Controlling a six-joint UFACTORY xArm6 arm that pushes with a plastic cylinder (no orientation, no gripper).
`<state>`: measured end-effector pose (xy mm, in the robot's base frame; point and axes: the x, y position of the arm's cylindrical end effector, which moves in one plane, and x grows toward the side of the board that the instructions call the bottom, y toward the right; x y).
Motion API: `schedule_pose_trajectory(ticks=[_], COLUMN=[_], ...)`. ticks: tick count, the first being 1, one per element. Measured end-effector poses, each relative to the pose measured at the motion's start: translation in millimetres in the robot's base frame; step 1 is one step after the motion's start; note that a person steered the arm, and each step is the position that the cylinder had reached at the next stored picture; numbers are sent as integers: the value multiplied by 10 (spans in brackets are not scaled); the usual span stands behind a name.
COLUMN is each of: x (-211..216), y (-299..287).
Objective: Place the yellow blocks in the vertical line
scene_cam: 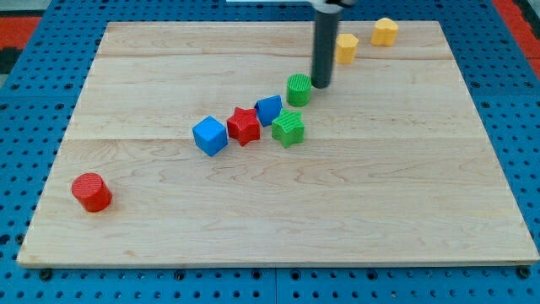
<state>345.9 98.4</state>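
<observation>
Nearest the view's bottom, at the left, a red cylinder (91, 192) stands alone on the wooden board (278, 228), well apart from everything else. Farther up, near the middle of the board, a cluster of blocks runs in a slanting row: a blue cube (210, 135) at the view's left, a red star-shaped block (244, 126) just beside it, then a second blue block (269, 110) whose shape is partly hidden behind the red one. A green star-shaped block (288, 127) sits just to the view's right of that group, touching or nearly touching the second blue block. Above it, a green cylinder (299, 89) stands upright. My tip (321, 85) rests on the board just to the view's right of the green cylinder, very close to it; I cannot tell if they touch. The rod has no fingers, so nothing is gripped. Farthest away, near the view's top, are the two yellow blocks: one yellow block (346, 47) just to the view's right of the rod, and a yellow block with angled sides (386, 31) up and to the view's right of it, near the board's far edge. The two stand apart on a slant. A blue pegboard (25, 101) surrounds the board.
</observation>
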Motion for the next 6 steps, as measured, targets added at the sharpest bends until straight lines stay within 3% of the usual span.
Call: schedule_pose_trajectory(ticks=[1,2,3,4,5,6], x=[-297,-369,-895,-1534,-1503,-739], y=[392,1305,1697,1733,925,648])
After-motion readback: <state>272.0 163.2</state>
